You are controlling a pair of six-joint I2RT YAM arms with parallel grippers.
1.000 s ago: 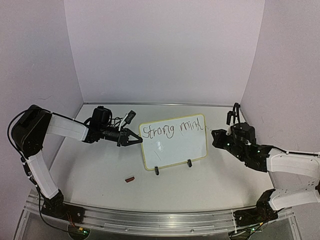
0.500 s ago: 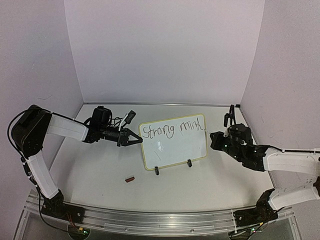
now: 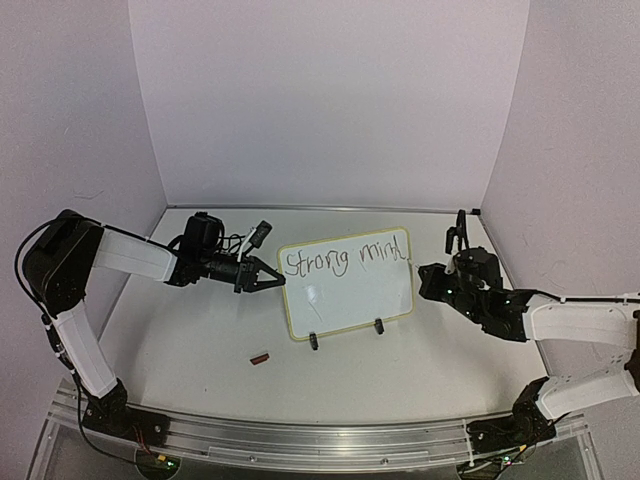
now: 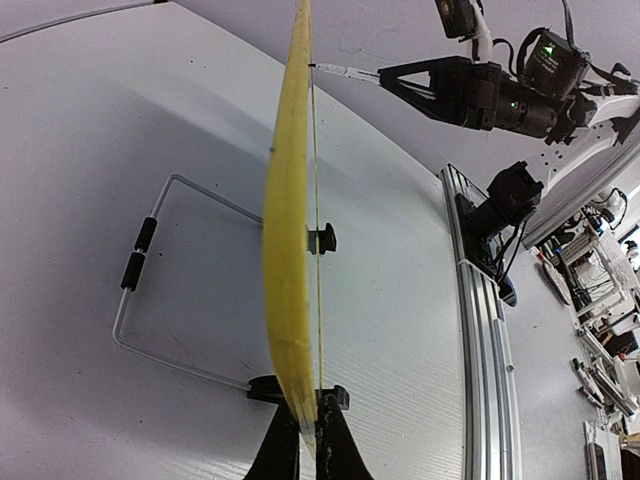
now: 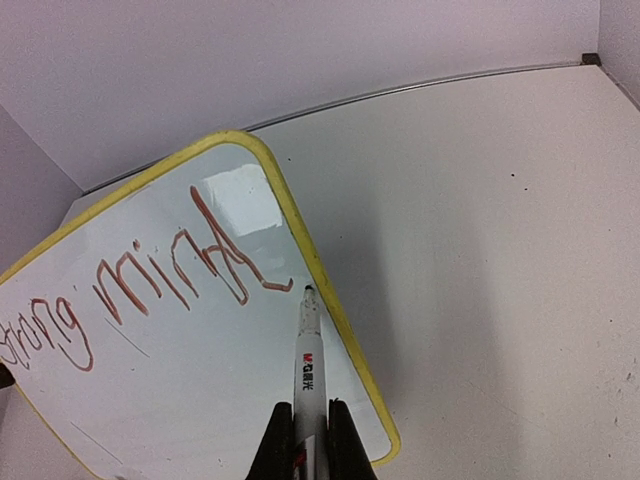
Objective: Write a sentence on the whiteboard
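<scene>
The whiteboard (image 3: 350,300) stands in the middle of the top view, tipped back on its wire stand (image 4: 150,290). The sentence (image 3: 345,259) is only half there. "Strong mind" runs along the top of the board, and the white part under it is bare.

The left gripper (image 3: 274,281) is pressed together on the board's left edge, pinching the yellow frame. The right gripper (image 5: 310,425) is closed tight on the marker (image 5: 305,350). The marker's tip sits at the right frame, just under the end of "mind" (I cannot tell if it touches).

I think the next job is the second line. The marker should go left, under "Strong", and start there. It should press softly, because the board leans on thin wire and is held by one edge only. Letters should be small enough to fit before the right frame.

There is lots of bare board low down, but two black clips (image 3: 314,342) grip the bottom edge, so the line should stay above them. The table (image 3: 400,370) is open in front of the board. A small dark red cap (image 3: 260,357) lies at the lower left, well apart. The right arm is near the side wall.
</scene>
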